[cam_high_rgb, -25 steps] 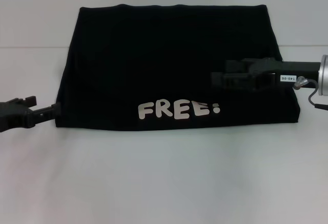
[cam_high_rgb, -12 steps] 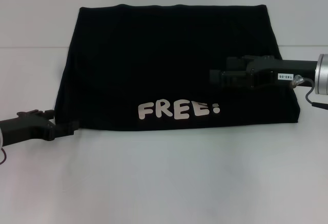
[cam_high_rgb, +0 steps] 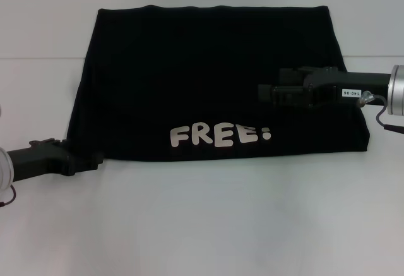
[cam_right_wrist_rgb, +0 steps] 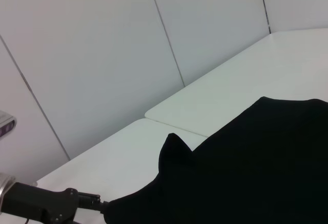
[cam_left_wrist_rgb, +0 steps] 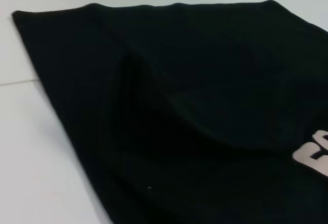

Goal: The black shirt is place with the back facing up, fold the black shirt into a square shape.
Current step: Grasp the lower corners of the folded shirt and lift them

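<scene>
1. Head view: the black shirt (cam_high_rgb: 214, 80) lies flat on the white table (cam_high_rgb: 208, 219), already a wide rectangle with the white letters (cam_high_rgb: 219, 136) near its front edge. Over the last second the left gripper (cam_high_rgb: 95, 160) has come down to the shirt's front left corner, so a pinch for the next fold looks close. Its fingers are open. The right gripper (cam_high_rgb: 266, 93) hovers over the shirt's right half, barely moved; its fingers are open too.
2. Left wrist view: black cloth (cam_left_wrist_rgb: 195, 111) fills the picture, a soft ridge crossing it; no fingers show.
3. Right wrist view: the left gripper (cam_right_wrist_rgb: 100, 204) touches the shirt's (cam_right_wrist_rgb: 256, 167) corner, which peaks up slightly just beside it.
</scene>
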### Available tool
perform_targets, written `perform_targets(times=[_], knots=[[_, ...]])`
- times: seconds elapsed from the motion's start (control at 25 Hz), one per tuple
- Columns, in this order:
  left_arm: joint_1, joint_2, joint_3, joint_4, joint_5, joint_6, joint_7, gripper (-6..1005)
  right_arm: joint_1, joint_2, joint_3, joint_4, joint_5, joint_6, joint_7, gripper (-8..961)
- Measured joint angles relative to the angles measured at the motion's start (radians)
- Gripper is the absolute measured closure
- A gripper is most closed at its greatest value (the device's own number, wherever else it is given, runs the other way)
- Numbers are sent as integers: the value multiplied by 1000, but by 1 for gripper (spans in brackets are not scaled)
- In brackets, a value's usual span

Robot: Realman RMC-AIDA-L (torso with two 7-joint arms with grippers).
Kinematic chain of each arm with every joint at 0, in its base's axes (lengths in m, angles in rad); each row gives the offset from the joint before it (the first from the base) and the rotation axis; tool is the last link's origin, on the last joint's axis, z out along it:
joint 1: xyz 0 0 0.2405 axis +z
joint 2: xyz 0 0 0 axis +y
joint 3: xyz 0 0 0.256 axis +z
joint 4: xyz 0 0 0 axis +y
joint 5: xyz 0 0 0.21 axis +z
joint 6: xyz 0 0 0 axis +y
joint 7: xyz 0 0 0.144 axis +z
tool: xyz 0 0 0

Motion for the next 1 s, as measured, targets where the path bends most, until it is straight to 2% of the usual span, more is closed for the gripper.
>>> perform_targets(times=[0.36, 0.48, 0.72, 1.0], knots=[[-3, 5, -8, 3, -2, 8, -2, 141, -1, -2, 1, 0, 0, 1, -1, 33], [-1, 6, -7, 4, 0, 12, -2, 353, -3, -3, 1, 1, 0, 1, -2, 34], [-2, 5, -2, 4, 1, 12, -2, 585, -10, -4, -2, 1, 0, 0, 2, 35], [-5, 4, 4, 3, 0, 4, 0, 740, -11, -8, -1, 1, 0, -6, 7, 34]])
